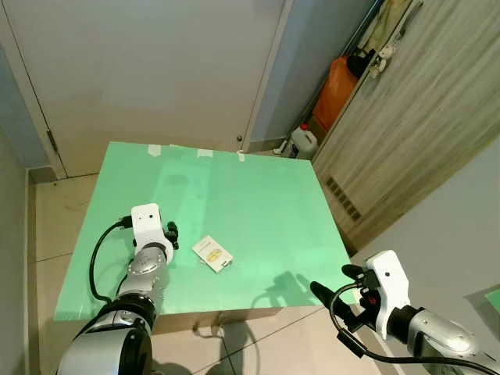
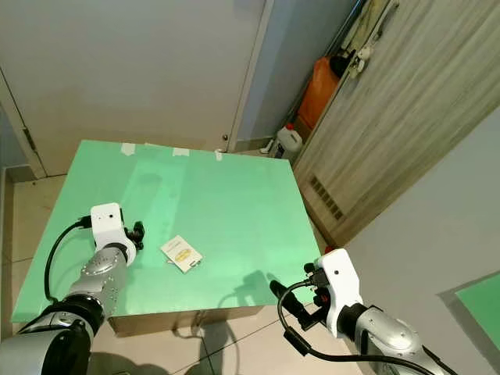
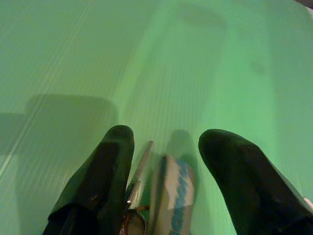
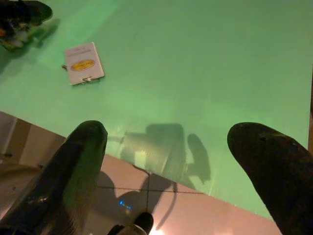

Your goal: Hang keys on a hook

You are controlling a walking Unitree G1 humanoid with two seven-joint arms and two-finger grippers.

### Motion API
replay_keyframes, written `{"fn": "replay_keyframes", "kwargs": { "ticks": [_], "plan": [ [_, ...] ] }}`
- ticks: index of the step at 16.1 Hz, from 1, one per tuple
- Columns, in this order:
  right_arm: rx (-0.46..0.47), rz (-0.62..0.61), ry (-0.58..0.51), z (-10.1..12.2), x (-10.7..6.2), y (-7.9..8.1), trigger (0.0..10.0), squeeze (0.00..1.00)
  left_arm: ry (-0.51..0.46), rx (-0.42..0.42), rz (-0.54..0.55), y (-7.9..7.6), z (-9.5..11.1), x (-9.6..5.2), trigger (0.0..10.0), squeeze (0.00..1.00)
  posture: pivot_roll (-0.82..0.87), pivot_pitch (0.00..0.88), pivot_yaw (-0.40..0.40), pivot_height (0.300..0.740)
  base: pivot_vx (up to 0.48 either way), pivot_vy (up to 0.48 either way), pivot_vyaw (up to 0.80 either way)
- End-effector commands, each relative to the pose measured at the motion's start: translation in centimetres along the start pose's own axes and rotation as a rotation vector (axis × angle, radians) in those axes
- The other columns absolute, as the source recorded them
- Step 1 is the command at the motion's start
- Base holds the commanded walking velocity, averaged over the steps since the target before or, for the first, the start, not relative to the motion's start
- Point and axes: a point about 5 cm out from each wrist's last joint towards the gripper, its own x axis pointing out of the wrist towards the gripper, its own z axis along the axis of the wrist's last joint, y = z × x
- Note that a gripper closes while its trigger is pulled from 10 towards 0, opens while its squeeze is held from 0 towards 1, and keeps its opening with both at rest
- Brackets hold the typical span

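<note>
Keys (image 3: pixel 146 196) are lying between the two black fingers (image 3: pixel 100 186) of the left gripper (image 1: pixel 170 234), a metal blade, a ring and a pale tag with blue marks showing in the left wrist view; the lettering on the tag is too blurred to read. The fingers are standing apart on either side of the keys, and whether they are touching them cannot be told.

A green table (image 1: pixel 258 195) is serving as the landmark. The left gripper is resting low over its near left part. Just to the gripper's right on the table, a small white card (image 1: pixel 212 253) with a yellow oval mark is lying flat, its print too small to make out. Strips of pale tape (image 1: pixel 205 152) are sitting along the table's far edge.

The right gripper (image 1: pixel 332 287) is hanging at the table's near right corner, over tiled floor (image 1: pixel 258 344), fingers spread wide and holding nothing.

Beyond the table's far edge a white door (image 1: pixel 156 70) is standing closed. Past the far right corner, a small white jug with a red cap (image 1: pixel 304 142) and an orange container (image 1: pixel 334 91) are standing on the floor beside a wood-grain panel wall (image 1: pixel 422 117).
</note>
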Motion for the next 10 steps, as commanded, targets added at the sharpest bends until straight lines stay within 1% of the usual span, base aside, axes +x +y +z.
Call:
{"fn": "replay_keyframes", "kwargs": {
  "ticks": [1,6,9,10],
  "plan": [
    [-0.001,-0.016,0.021,-0.7,-0.1,-0.6,10.0,0.0,0.004,0.021,-0.051,-1.3,0.1,0.0,0.0,0.0,-0.18,0.082,-0.21,0.74,0.0,0.0,0.0],
    [0.005,-0.014,0.039,-2.3,1.0,-1.1,10.0,0.0,-0.055,0.087,-0.11,-2.2,0.6,-0.1,0.0,0.0,-0.15,0.072,-0.207,0.74,0.0,0.0,0.0],
    [0.007,-0.005,0.038,-2.7,1.4,-1.2,10.0,0.0,-0.086,0.066,-0.129,-2.5,0.9,-0.2,0.0,0.0,-0.14,0.069,-0.212,0.74,0.0,0.0,0.0],
    [0.005,-0.002,0.037,-2.8,1.5,-1.3,10.0,0.0,-0.116,0.066,-0.137,-2.7,1.5,-0.2,0.0,0.0,-0.14,0.069,-0.213,0.74,0.0,0.0,0.0]
  ]
}}
